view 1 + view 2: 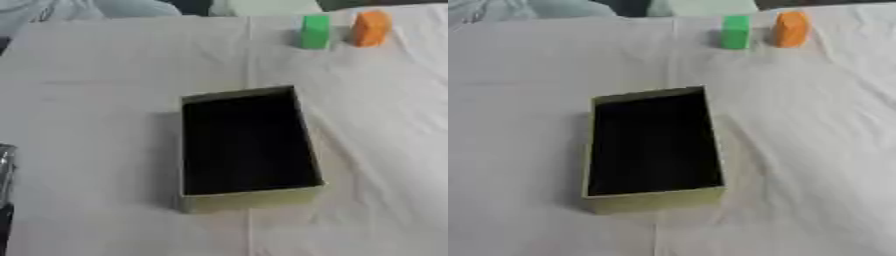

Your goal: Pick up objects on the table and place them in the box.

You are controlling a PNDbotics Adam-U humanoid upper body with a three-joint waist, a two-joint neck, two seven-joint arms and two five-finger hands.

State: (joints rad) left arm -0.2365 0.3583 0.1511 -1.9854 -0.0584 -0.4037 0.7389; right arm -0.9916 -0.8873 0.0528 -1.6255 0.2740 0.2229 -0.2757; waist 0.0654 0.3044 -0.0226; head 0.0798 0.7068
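An open rectangular box (247, 198) with olive-yellow walls and a dark, empty inside stands in the middle of the white cloth. At the far right of the table a green block (315, 31) stands upright, with an orange block (371, 28) just to its right, a small gap between them. Only a silver and dark sliver of my left hand (5, 172) shows, at the left edge of the left eye view, far from the box and the blocks. My right hand is out of sight in both views.
A white cloth (527, 100) with creases covers the table. Light fabric and pale shapes lie along the far edge (131, 7), behind the blocks.
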